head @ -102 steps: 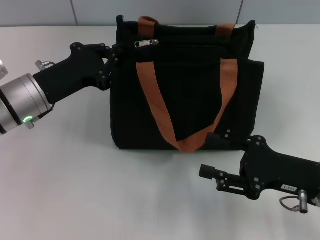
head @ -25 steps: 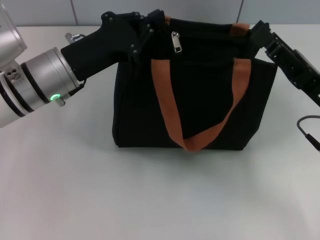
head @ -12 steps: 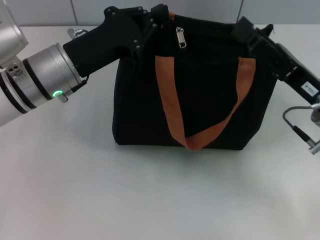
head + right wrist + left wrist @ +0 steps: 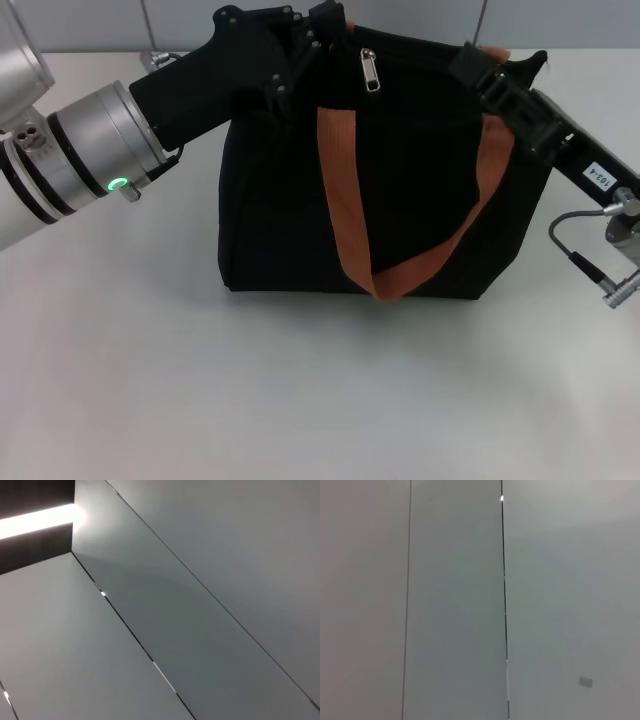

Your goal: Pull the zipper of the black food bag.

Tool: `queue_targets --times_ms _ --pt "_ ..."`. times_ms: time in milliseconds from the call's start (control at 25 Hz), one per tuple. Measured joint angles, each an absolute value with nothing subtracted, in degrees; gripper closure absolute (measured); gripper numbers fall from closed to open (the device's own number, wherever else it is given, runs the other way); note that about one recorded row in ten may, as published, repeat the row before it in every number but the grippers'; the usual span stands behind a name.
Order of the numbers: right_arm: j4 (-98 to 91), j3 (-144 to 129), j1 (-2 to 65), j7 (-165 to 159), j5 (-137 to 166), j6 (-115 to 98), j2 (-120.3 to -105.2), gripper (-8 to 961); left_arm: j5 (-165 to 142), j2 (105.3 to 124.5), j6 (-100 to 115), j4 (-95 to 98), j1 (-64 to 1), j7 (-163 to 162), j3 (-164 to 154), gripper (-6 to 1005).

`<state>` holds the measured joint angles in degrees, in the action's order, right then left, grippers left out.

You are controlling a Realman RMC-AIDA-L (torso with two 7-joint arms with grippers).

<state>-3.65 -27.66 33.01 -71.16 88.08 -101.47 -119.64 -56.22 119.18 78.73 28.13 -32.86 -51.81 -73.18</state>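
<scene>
The black food bag [image 4: 410, 170] stands upright on the pale table, an orange-brown strap [image 4: 345, 190] looping down its front. The silver zipper pull [image 4: 371, 70] hangs just below the bag's top edge, left of centre. My left gripper [image 4: 325, 22] is clamped on the bag's top left corner, a short way left of the pull. My right gripper [image 4: 472, 62] rests against the top right edge beside the other strap end, its fingertips lost against the black fabric. Both wrist views show grey wall panels, the right one also a bright light strip and a dark area.
The pale table [image 4: 300, 390] spreads in front of the bag. My left arm's silver forearm [image 4: 70, 170] crosses the left side. A grey cable with a plug [image 4: 600, 275] hangs from my right arm at the right edge.
My right gripper has risen from near the bag's lower right front to its top right edge. The left gripper, the held corner and the pull have shifted slightly right.
</scene>
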Motion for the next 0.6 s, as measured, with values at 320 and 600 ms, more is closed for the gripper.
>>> queue_targets --times_ms 320,600 --pt "-4.2 -30.3 34.5 -74.1 90.1 -98.8 -119.6 717 -52.6 119.17 78.5 28.1 -33.2 -51.2 -76.8 973" --pt "-3.8 -30.0 34.7 -73.6 89.9 -98.1 -119.71 712 -52.5 119.18 78.5 28.2 -33.2 -51.2 -77.0 973"
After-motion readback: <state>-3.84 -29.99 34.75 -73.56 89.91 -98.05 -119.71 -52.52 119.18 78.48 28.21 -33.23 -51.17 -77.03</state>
